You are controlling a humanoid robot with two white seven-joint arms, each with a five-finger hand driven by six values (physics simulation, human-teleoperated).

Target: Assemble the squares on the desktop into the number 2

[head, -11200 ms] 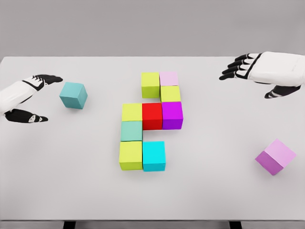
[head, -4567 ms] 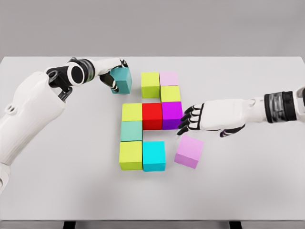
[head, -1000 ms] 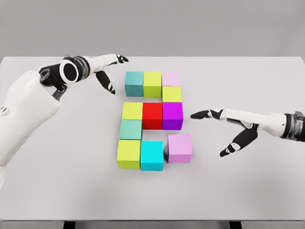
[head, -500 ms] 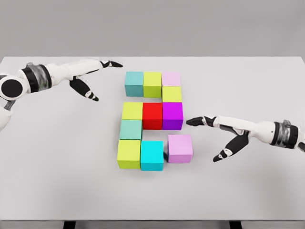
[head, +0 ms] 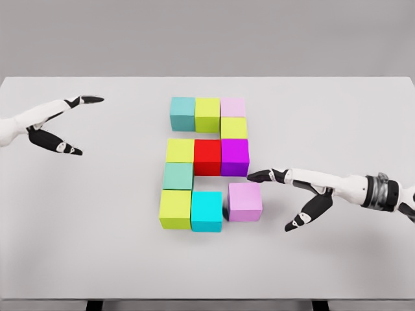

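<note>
Squares [head: 207, 162]: mid-tabletop [head: 97, 246], packed into a 2.
Pink square [head: 244, 201]: bottom right, small gap from cyan.
Right hand [head: 305, 191]: fingers spread, just right of it, apart.
Left hand [head: 55, 123]: far left, spread, empty.

White tabletop [head: 97, 246] | eleven coloured cubes [head: 207, 159] rest mid-surface, ten with sides touching | pink cube [head: 244, 201] sits bottom right

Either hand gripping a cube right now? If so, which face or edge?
Nothing is held. The left hand is open, away from the cubes; the right hand is open, fingertips near the pink cube without clasping it.
</note>
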